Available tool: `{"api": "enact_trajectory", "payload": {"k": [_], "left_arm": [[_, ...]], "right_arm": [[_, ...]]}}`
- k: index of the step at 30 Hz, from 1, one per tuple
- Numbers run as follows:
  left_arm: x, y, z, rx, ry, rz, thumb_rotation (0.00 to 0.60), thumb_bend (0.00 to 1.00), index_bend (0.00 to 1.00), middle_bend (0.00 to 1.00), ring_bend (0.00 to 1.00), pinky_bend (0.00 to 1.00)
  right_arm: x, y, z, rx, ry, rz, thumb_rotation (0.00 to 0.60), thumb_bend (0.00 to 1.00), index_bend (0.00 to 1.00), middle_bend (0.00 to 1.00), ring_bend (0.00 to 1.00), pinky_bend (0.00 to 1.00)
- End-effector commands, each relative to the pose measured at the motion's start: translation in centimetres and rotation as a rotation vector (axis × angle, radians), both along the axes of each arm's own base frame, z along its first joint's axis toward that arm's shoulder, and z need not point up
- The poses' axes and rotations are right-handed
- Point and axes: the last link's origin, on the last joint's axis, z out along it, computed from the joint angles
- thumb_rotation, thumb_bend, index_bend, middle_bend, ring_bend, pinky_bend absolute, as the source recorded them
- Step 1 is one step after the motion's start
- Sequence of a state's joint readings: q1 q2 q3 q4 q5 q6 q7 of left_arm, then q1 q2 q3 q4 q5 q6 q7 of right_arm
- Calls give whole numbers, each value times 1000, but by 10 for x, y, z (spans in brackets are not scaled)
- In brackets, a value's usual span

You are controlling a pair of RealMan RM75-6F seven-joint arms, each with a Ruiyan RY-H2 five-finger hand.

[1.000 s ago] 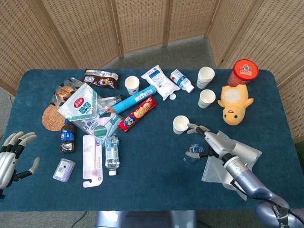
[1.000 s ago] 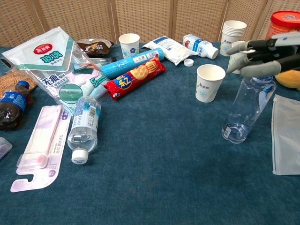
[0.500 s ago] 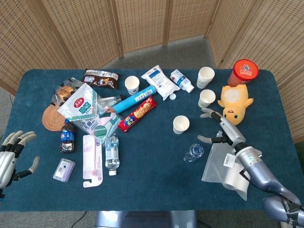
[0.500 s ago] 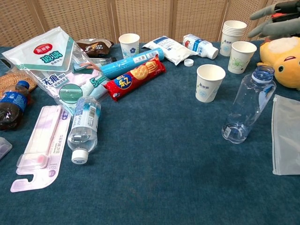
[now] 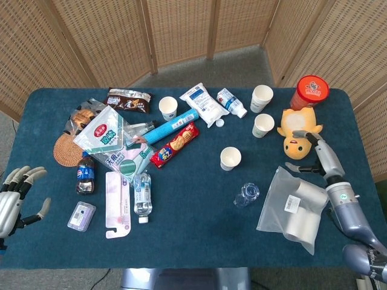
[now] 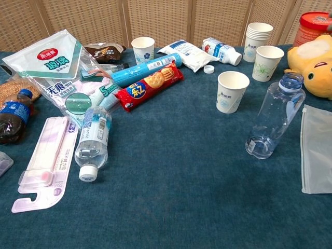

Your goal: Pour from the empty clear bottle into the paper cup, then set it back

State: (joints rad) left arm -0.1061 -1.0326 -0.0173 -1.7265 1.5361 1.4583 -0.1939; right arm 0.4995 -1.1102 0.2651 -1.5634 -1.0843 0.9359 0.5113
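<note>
I see the clear bottle [image 6: 274,115] standing upright on the blue table [image 5: 193,223], uncapped and untouched; nothing grips it; the paper cup [image 6: 232,91] sits just beside it, up and to the left in the chest view, apart from the bottle. In the head view the bottle [image 5: 247,194] shows from above, between the cup [image 5: 230,158] and a frosted zip bag [image 5: 294,208] lying flat to its right. My right hand [image 5: 317,154] is off at the table's right side, near the yellow duck toy [image 5: 297,132], fingers spread and holding nothing; it is well apart from the bottle and does not show in the chest view. My left hand [image 5: 15,196] hovers at the near left edge, fingers loosely apart, empty. Snack packs, a lying water bottle [image 6: 93,140] and a cola bottle [image 5: 86,174] crowd the left half.
</note>
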Motion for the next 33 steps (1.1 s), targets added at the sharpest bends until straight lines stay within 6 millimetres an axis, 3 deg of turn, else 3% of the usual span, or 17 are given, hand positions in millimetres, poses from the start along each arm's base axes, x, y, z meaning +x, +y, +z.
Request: {"api": "enact_trajectory", "payload": {"k": [1,11,17,21,33], "left_arm": [[-1,-1,0,1,-1,4,333,491,148,171,86,43],[-14,-12,-4,-4,-23,24,330,490,148,171,86,41],[-26,-22,-2,0,-23,58,330,490,148,171,86,30],[-31,-27,0,16,-21,64,328,490,147,169,80,9],[-34,-37,1,19,-5,74,330,489,139,163,53,0]], "right_arm": [[-18,5,6,-51,50,-27,600,211,238,263,109,0],[-60,40,14,-111,319,-53,600,213,264,262,106,0],[-74,62,16,-150,520,-16,600,216,282,262,102,0],[-75,77,10,-160,619,3,600,218,286,262,97,0],[-68,100,2,-157,613,-3,600,213,283,262,93,0]]}}
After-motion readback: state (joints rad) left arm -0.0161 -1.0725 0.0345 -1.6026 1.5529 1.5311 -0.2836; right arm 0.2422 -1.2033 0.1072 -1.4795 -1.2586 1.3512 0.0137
